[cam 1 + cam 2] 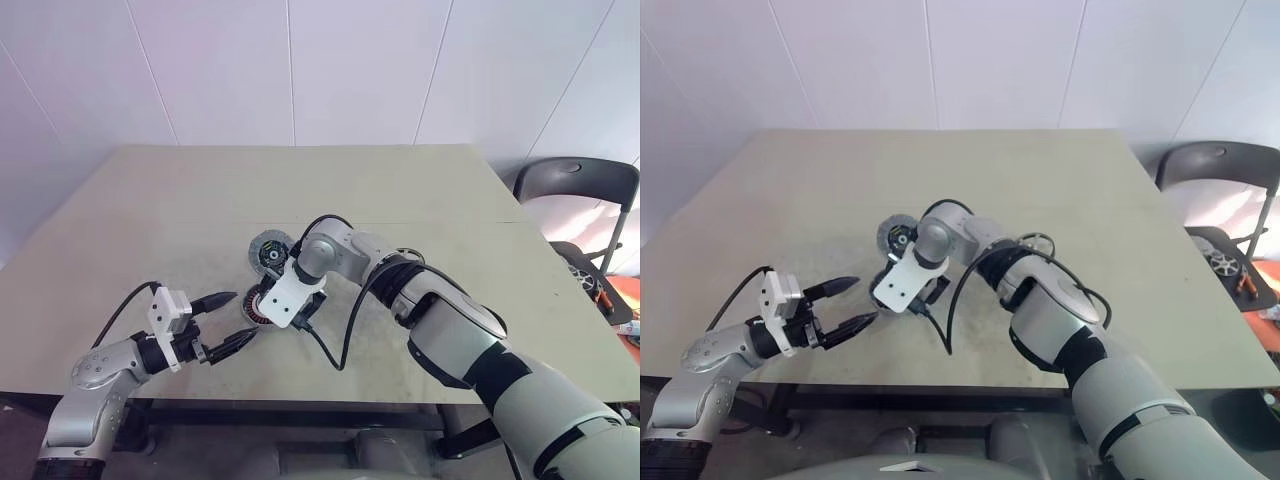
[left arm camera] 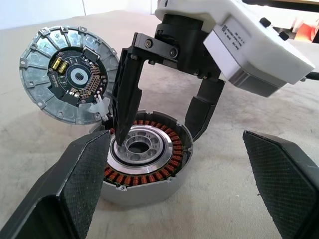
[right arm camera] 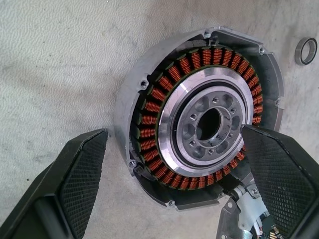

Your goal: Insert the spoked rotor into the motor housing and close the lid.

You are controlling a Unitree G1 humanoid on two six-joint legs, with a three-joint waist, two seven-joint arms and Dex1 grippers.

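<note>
Right hand (image 2: 159,119) hangs wide over the motor housing (image 3: 199,119), holding nothing.
Spoked rotor (image 3: 207,124) lies on the table behind the right arm; next, close the right hand on the housing and shift it slightly; left hand (image 1: 232,322) waits wide beside it.

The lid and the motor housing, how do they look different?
The lid is a thin disc with a dark circuit middle; the housing is a deeper cup ringed with copper windings. The lid stands tilted up; the housing sits flat on the table. Both are round, silver-grey metal.
</note>
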